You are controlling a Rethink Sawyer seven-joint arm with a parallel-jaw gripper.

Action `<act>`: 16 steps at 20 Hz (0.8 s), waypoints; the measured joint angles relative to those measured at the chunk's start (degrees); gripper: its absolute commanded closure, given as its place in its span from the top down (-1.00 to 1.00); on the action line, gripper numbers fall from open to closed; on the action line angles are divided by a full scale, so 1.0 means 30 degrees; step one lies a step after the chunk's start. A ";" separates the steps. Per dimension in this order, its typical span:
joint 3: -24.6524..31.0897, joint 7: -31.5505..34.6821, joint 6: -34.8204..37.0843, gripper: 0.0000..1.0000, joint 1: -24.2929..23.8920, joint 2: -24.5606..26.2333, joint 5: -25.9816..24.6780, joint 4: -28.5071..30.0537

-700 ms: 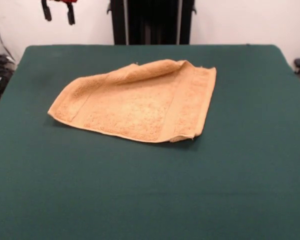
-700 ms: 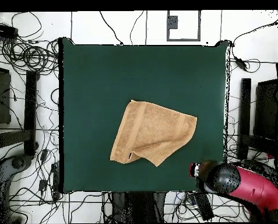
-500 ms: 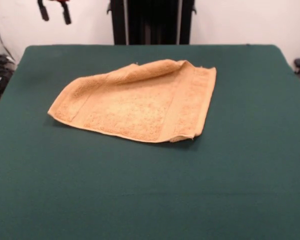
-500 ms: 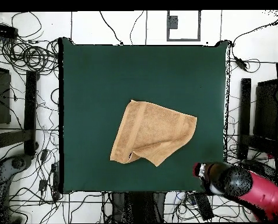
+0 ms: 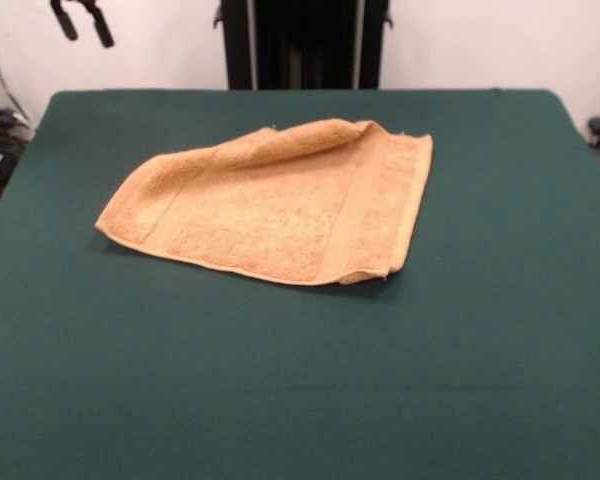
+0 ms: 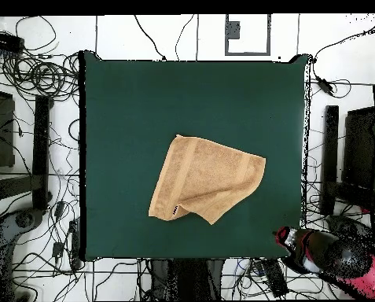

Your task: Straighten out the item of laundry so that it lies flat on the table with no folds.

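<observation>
Tool (image 5: 83, 20) hangs beyond the far-left corner of the dark green felt surface (image 5: 280, 380), its two black fingers (image 5: 102, 30) spread apart, grasping nothing. One orange-tan terry-cloth towel (image 5: 280, 205) lies mid-surface, its far edge folded over. Bare green surrounds it on every side. Tangled cables (image 6: 41, 75) litter the floor around.

You have a plain white wall (image 5: 500, 40) behind the bench, and a white floor (image 6: 167, 35) strewn with tangled black cables (image 6: 33, 75) around it.
</observation>
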 measured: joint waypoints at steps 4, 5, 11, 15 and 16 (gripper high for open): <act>0.0599 0.0000 -0.0426 1.00 -0.0169 0.0226 0.0487 0.0385; 0.0740 0.0000 -0.0567 1.00 -0.0226 0.0253 0.0563 0.0479; 0.2044 0.0000 -0.3140 1.00 -0.1118 0.0728 0.0927 0.1561; 0.2606 0.0000 -0.5209 1.00 -0.1661 0.1285 0.0923 0.2200; 0.2733 0.0000 -0.5627 1.00 -0.1783 0.1397 0.0931 0.2341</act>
